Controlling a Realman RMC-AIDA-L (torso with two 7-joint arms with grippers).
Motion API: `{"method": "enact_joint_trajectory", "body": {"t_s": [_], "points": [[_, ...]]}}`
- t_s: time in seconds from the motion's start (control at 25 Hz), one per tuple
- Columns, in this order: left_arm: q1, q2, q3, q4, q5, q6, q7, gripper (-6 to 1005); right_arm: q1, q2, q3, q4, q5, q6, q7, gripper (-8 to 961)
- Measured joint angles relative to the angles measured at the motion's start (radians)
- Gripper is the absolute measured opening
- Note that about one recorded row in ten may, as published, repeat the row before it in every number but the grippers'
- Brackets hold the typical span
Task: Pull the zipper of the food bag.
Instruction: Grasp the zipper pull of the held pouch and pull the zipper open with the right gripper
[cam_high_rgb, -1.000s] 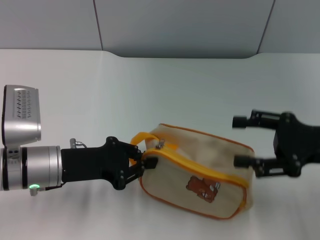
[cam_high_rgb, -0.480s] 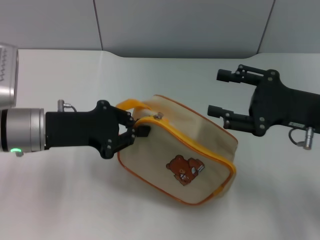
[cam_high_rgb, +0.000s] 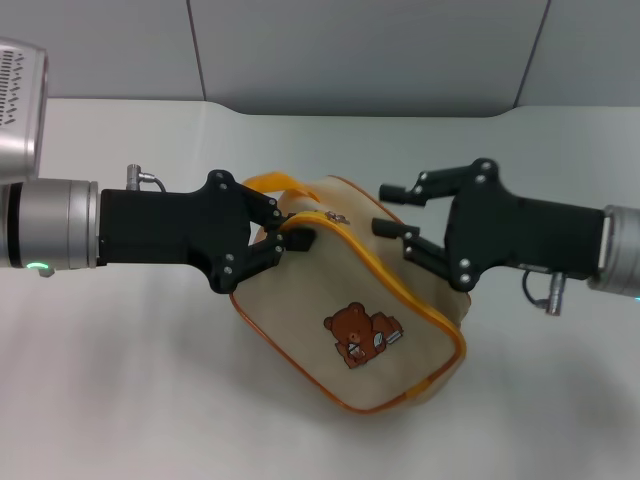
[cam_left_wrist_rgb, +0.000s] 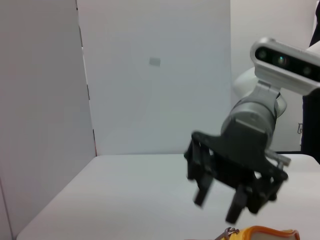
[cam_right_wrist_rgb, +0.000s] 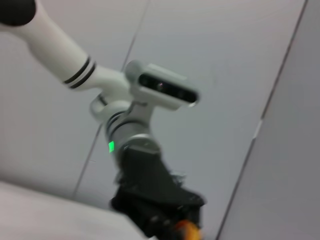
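The cream food bag (cam_high_rgb: 385, 290) with a brown bear patch (cam_high_rgb: 360, 336) lies tilted at the middle of the white table. Its yellow-orange zipper (cam_high_rgb: 430, 313) runs along the top edge, and the small silver pull tab (cam_high_rgb: 340, 216) sits near the left end. The yellow strap handle (cam_high_rgb: 268, 184) arches behind that end. My left gripper (cam_high_rgb: 283, 233) is shut on the bag's left end by the strap. My right gripper (cam_high_rgb: 386, 209) is open just right of the pull tab, over the bag's top, and not touching it. The left wrist view shows the right gripper (cam_left_wrist_rgb: 217, 207) above the bag's yellow edge (cam_left_wrist_rgb: 262, 233).
The white table (cam_high_rgb: 150, 400) stretches all round the bag, with grey wall panels (cam_high_rgb: 350, 50) behind it. The right wrist view shows my left arm and its camera housing (cam_right_wrist_rgb: 162, 89) against the wall.
My right gripper has moved left to the bag's top, close to the pull tab. The bag has turned a little and shifted left in my left gripper's hold.
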Motion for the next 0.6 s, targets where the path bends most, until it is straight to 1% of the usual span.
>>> {"method": "enact_joint_trajectory", "body": {"t_s": [0.12, 0.32, 0.6], "points": [[-0.003, -0.002, -0.002, 0.0, 0.0, 0.0, 0.0, 71, 0.012, 0.001, -0.044, 0.011, 0.001, 0.031, -0.003, 290], [-0.005, -0.004, -0.003, 0.001, -0.003, 0.003, 0.001, 72, 0.037, 0.003, -0.05, 0.073, 0.003, 0.064, -0.071, 213], [-0.009, -0.007, -0.004, 0.002, -0.007, 0.004, 0.001, 71, 0.062, 0.005, -0.048, 0.129, 0.022, 0.084, -0.128, 215]]}}
